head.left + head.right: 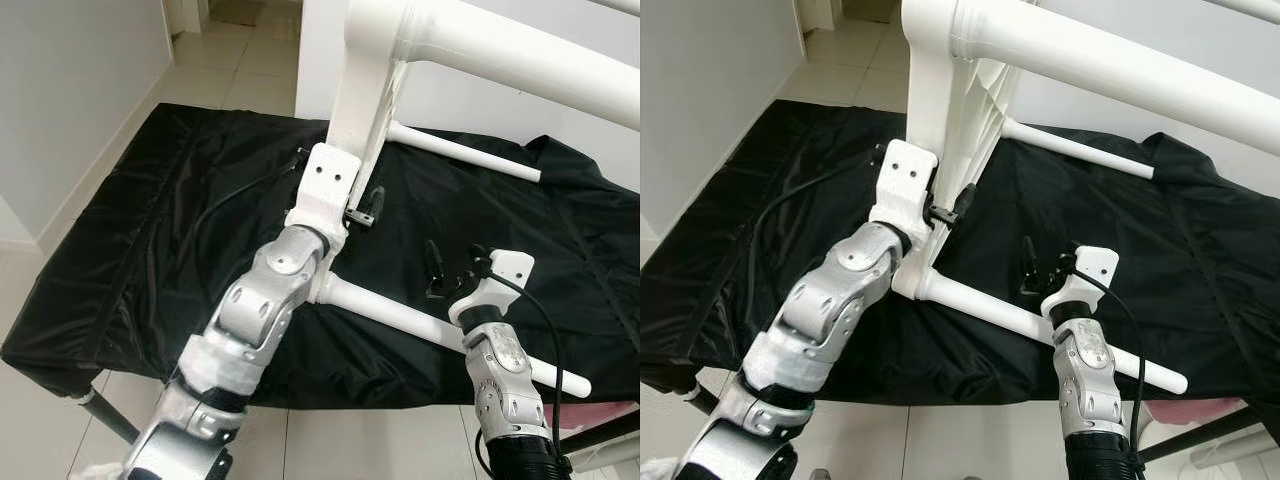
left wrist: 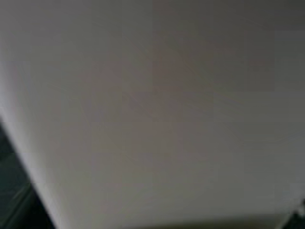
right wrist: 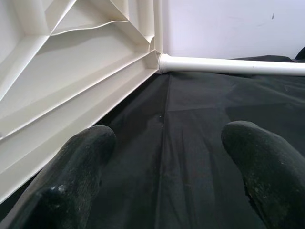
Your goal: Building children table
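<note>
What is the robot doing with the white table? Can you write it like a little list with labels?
Thing being built: white plastic children's table, tipped on its side
Resting on: black cloth covering a work surface
Legs fitted: several white legs stick out sideways
Left gripper: up against the tabletop's edge, seemingly steadying it; grip unclear
Right gripper: jaws open, holding nothing, low over the cloth beside the ribbed underside
Floor: pale tiles

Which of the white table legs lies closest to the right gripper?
The near leg, jutting from the tabletop's lower near corner toward the robot; the right gripper is just beyond it. The far leg lies further back, and another passes overhead.
</note>
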Motion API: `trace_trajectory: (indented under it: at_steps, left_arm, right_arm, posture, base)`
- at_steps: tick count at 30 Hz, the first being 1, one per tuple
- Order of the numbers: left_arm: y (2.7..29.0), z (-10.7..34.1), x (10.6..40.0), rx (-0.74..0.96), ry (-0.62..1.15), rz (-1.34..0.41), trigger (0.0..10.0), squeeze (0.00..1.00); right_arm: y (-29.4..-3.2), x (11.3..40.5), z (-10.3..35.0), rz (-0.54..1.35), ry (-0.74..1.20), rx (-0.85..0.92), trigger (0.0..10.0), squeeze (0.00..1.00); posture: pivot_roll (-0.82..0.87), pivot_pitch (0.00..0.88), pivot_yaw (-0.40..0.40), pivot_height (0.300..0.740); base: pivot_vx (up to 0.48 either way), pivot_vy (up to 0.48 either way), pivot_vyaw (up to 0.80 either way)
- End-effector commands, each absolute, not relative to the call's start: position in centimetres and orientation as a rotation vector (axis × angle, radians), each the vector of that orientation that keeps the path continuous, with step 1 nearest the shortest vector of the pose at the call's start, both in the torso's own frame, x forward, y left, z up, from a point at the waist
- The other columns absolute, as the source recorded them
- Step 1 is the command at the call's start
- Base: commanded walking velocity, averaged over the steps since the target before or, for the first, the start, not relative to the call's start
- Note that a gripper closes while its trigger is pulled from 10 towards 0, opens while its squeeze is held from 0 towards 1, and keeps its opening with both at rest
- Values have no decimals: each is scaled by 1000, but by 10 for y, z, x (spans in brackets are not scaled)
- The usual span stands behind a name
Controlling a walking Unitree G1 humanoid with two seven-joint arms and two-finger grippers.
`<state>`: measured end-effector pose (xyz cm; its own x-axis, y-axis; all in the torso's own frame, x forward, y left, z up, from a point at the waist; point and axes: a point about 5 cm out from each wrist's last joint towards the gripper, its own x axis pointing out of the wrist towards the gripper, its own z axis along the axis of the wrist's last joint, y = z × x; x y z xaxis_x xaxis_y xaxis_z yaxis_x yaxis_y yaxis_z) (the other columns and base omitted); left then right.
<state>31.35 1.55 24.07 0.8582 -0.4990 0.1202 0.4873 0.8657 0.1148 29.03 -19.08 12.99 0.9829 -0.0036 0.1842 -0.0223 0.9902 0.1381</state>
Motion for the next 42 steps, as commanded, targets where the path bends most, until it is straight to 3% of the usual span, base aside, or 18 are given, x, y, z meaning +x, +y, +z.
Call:
trace_trajectory:
  at_steps: [1, 11, 12, 13, 14, 15, 16, 39, 42]
  left_arm:
    - [10, 250, 314, 72, -193, -490, 10000, 0]
    - [6, 253, 322, 48, -223, -441, 10000, 0]
    - [8, 249, 324, 32, -205, -434, 3882, 0]
    - [8, 249, 324, 32, -205, -434, 3882, 0]
    - [11, 246, 325, 26, -190, -428, 1137, 0]
    - [13, 244, 327, 27, -181, -415, 1137, 0]
    - [15, 243, 328, 25, -181, -406, 0, 0]
    - [50, 242, 335, 88, -232, -330, 0, 0]
    - [69, 239, 330, 116, -234, -271, 0, 0]
  right_arm:
    - [-194, 290, 127, -14, -180, 140, 10000, 0]
    - [-194, 290, 127, -29, -183, 139, 10000, 0]
    - [-195, 290, 127, -35, -184, 139, 10000, 0]
    - [-195, 290, 127, -35, -184, 139, 10000, 0]
    - [-196, 290, 127, -39, -184, 139, 10000, 0]
    - [-196, 290, 127, -41, -185, 139, 10000, 0]
    - [-196, 290, 127, -41, -185, 139, 10000, 0]
    - [-197, 292, 126, -39, -179, 129, 10000, 0]
    - [-197, 294, 125, -34, -174, 124, 10000, 0]
  posture:
    - [10, 19, -53, 740]
    - [-4, 19, -44, 740]
    - [-5, 20, -44, 740]
    - [-5, 20, -44, 740]
    - [-4, 21, -44, 740]
    - [-6, 21, -43, 740]
    - [-6, 21, -43, 740]
    - [17, 35, -65, 740]
    - [22, 39, -68, 740]
  base:
    - [0, 0, 0]
    - [0, 0, 0]
    - [0, 0, 0]
    - [0, 0, 0]
    - [0, 0, 0]
    - [0, 0, 0]
    - [0, 0, 0]
    - [0, 0, 0]
    - [0, 0, 0]
